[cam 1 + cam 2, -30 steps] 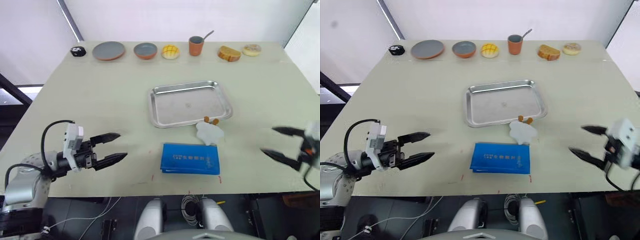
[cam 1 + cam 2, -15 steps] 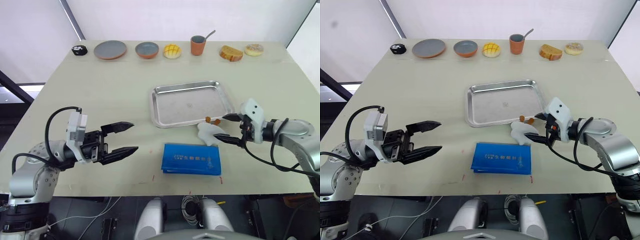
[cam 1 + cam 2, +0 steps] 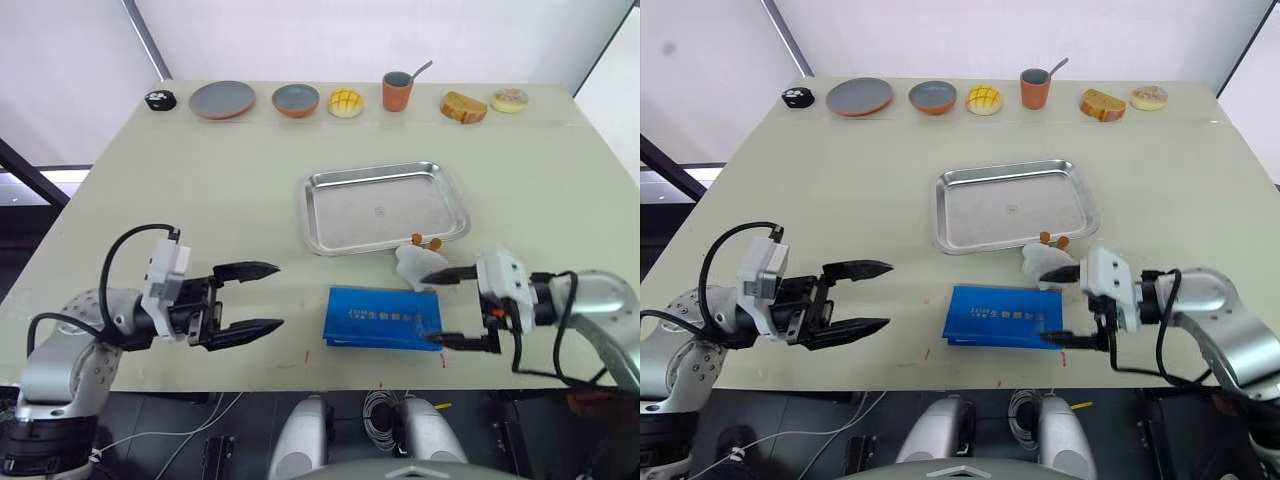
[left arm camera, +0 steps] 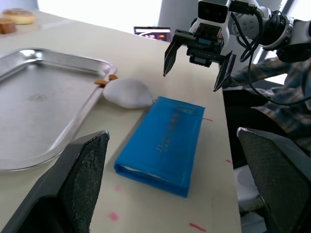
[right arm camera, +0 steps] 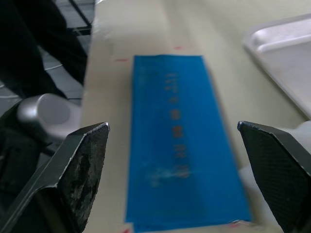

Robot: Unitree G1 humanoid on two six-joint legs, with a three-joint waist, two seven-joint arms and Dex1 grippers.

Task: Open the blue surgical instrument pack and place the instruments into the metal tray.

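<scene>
Two grippers flank the blue pack, which lies flat and closed on the table close to the near edge, just near of the metal tray. A white wad with orange bits sits between the pack's far right corner and the tray's near right corner, touching or almost touching both. The tray is bare inside, its rolled rim unobstructed on the left and far sides. Open tabletop stretches left of the pack and tray, and a wide bare band separates the tray from the row of dishes and food along the far edge: a grey plate, a bowl, a cup with a spoon.

The left gripper hovers over the bare table left of the pack, well apart from it, forearm level, fingers spread wide and pointing right. The right gripper reaches in from the right, forearm low, its fingers spread wide, straddling the pack's right end, one tip by the wad and the other at the pack's near right corner.
</scene>
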